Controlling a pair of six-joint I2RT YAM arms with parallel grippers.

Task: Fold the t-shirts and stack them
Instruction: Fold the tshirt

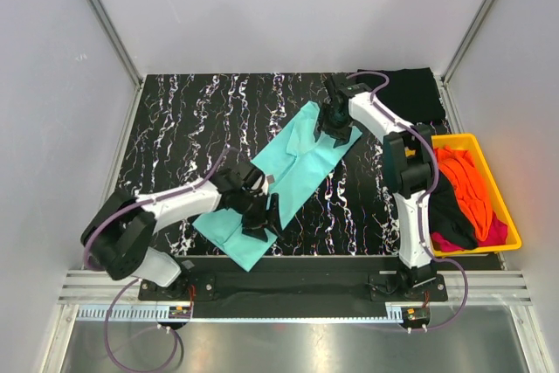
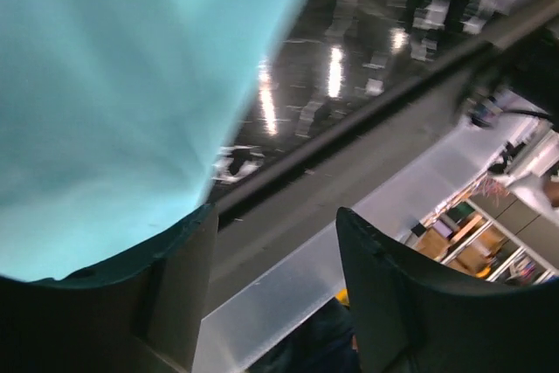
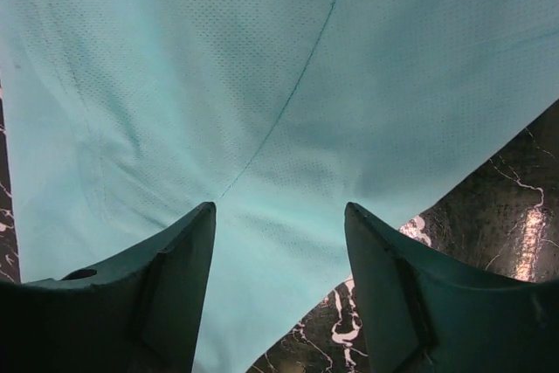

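top view, light teal t-shirt (image 1: 293, 168): lies as a long diagonal strip on the black marbled worktop (image 1: 188, 128), running from the near left toward the far middle.
top view, left hand (image 1: 262, 218): sits over the near end of the teal shirt.
top view, right hand (image 1: 334, 131): sits over the far end of the same shirt.
top view, black t-shirt (image 1: 410, 93): lies flat in the far right corner of the worktop, apart from the teal one.
top view, yellow bin (image 1: 476, 252): stands at the right edge and holds a bright orange t-shirt (image 1: 463, 181), some black cloth (image 1: 450, 211) and a magenta t-shirt (image 1: 498, 231), all bunched together.
left wrist view, teal shirt (image 2: 105, 85): blurred, it fills the upper left, with the glossy worktop (image 2: 367, 50) beside it.
left wrist view, left hand (image 2: 277, 216): fingers spread apart and gripping nothing; one fingertip sits at the shirt's edge.
right wrist view, teal shirt (image 3: 279, 67): covers nearly everything, a thin seam running across it; the worktop (image 3: 507, 216) shows at the lower right.
right wrist view, right hand (image 3: 279, 209): fingers spread wide over the cloth, with no cloth pinched between them.
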